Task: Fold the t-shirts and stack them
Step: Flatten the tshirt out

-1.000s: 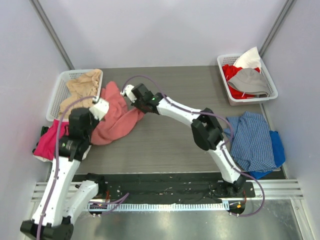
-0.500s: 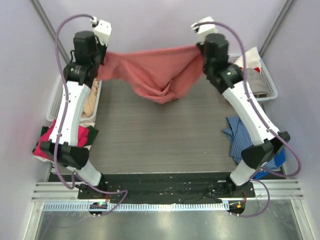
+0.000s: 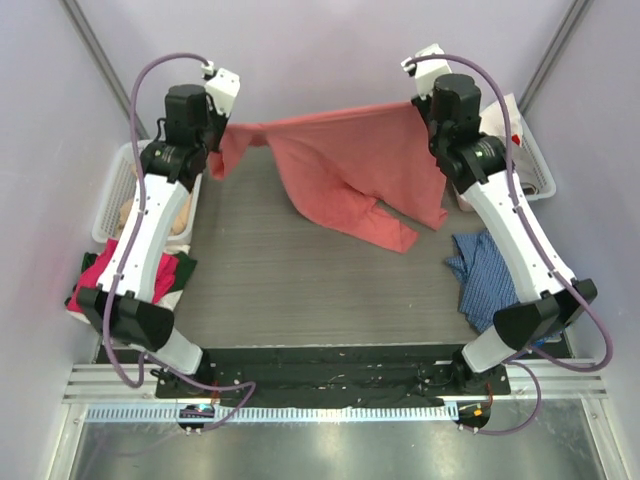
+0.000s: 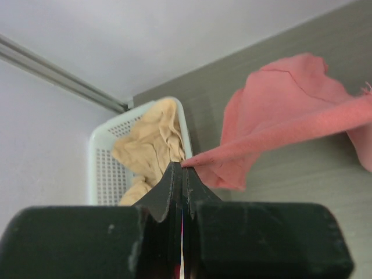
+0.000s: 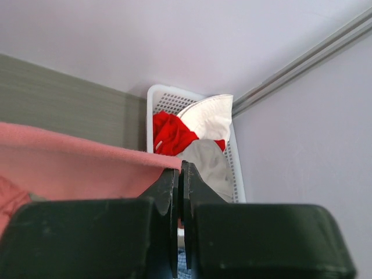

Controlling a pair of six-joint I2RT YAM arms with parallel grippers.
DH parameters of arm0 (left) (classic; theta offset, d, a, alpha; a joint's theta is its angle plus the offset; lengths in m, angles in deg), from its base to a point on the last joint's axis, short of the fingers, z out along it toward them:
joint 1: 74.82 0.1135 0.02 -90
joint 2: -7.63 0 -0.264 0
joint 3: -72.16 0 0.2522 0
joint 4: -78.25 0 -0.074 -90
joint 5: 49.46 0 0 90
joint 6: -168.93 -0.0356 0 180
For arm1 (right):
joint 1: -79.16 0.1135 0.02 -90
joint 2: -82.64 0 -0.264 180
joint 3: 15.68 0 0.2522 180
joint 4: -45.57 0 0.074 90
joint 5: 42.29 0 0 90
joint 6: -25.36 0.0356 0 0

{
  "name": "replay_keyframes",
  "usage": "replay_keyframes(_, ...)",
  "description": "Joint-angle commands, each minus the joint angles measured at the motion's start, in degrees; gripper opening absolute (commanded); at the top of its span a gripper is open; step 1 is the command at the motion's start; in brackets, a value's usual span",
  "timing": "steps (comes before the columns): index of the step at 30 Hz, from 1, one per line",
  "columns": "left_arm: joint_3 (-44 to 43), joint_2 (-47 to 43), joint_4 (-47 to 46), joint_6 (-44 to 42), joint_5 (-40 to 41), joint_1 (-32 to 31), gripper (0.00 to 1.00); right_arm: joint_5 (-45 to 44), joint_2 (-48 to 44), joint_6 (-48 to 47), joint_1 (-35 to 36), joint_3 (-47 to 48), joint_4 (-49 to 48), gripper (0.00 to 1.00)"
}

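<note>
grey table (image 3: 300, 290) | salmon t-shirt (image 3: 350, 170) hung aloft | left gripper (image 4: 183, 168) clamped on one edge | right gripper (image 5: 180, 170) clamped on other

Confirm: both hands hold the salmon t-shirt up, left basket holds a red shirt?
No: the left basket holds a beige shirt, not red, per the left wrist view. The left hand and right hand do hold the salmon t-shirt up.

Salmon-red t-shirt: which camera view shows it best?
Top external: the whole salmon-red t-shirt shows, hanging spread between the left end effector and right end effector, both shut on it. Left wrist shows only the pinched edge and a hanging part; right wrist only a taut strip at the pinch.
</note>
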Motion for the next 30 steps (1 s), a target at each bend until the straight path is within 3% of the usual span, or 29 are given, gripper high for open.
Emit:
replay_keyframes(1,6.7,-10.6,-4.8,-3.5,0.8,-0.4,0.00,2.4,-9.7,-0.2,-1.0,-0.5,2.2,0.01)
replay_keyframes(7,9.2,-19.2,-1.4,-2.8,-1.3,-1.1,0.00,8.6,-18.4,-1.0,-2.0,-6.2,6.4,0.01)
replay_keyframes(12,10.1,-22.1,0.0,-4.0,-0.4,-1.2,0.00,8.3,-21.3,-5.1,-2.1,-8.9,7.4,0.01)
replay_keyframes(20,5.7,-13.8,-6.3,-5.8,3.4,-1.2,0.00,6.0,-13.6,-7.8,-2.2,-2.4,7.4,0.01)
replay_keyframes(25,-8.1,-1.5,-12.6,-6.6,10.7,-1.2,0.00,4.0,-1.6,-7.9,-4.6,11.3,5.3,0.01)
replay_keyframes(26,-11.1,3.5,-13.5,-7.4,11.8,-1.1,0.00,3.2,3.1,-8.1,-5.4,18.8,5.3,0.01)
replay_keyframes(30,-34.0,15.6,-14.0,-9.5,15.3,-0.7,0.00,0.5,15.0,-12.5,-6.0,37.7,6.6,0.01)
